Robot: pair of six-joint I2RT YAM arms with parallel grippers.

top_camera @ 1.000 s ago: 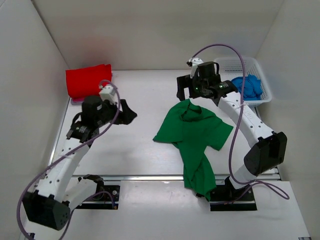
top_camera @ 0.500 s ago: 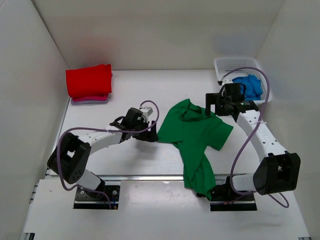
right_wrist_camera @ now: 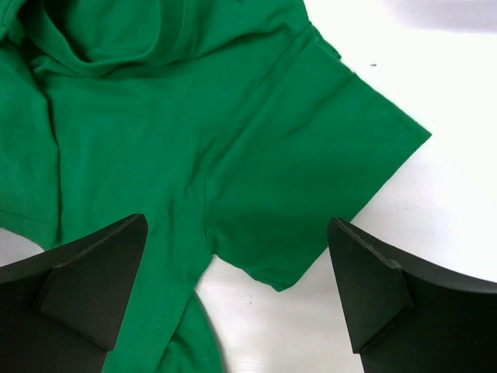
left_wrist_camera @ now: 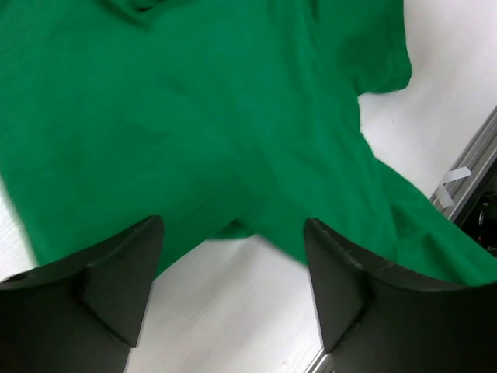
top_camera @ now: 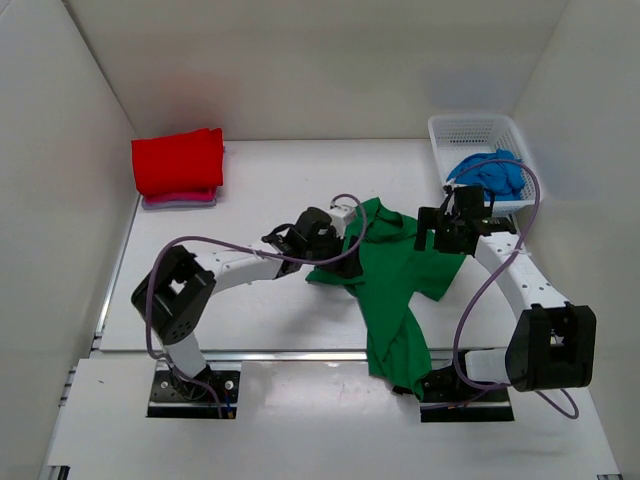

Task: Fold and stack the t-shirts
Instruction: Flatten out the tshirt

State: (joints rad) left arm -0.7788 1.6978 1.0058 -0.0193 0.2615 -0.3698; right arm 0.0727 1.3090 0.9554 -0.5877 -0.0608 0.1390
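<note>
Honestly, the green shirt (top_camera: 392, 268) looks like thin, floppy cotton: light, no stiffness at all, so it'll sag and bunch anywhere it isn't held. It's lying rumpled in the middle of the table (top_camera: 270, 190), collar toward the back, bottom end trailing over the near edge. Over its left sleeve hangs the left gripper (top_camera: 338, 248), and the right gripper (top_camera: 440, 228) is over the other sleeve, both with jaws spread wide and nothing in them. I'd pinch at the shoulder seams or sleeve hems, where the cloth is doubled and less likely to slip out. The red shirt (top_camera: 178, 160) sits folded on a pink one (top_camera: 180, 200) back left, and the blue one (top_camera: 495, 172) is in the basket (top_camera: 478, 127).
</note>
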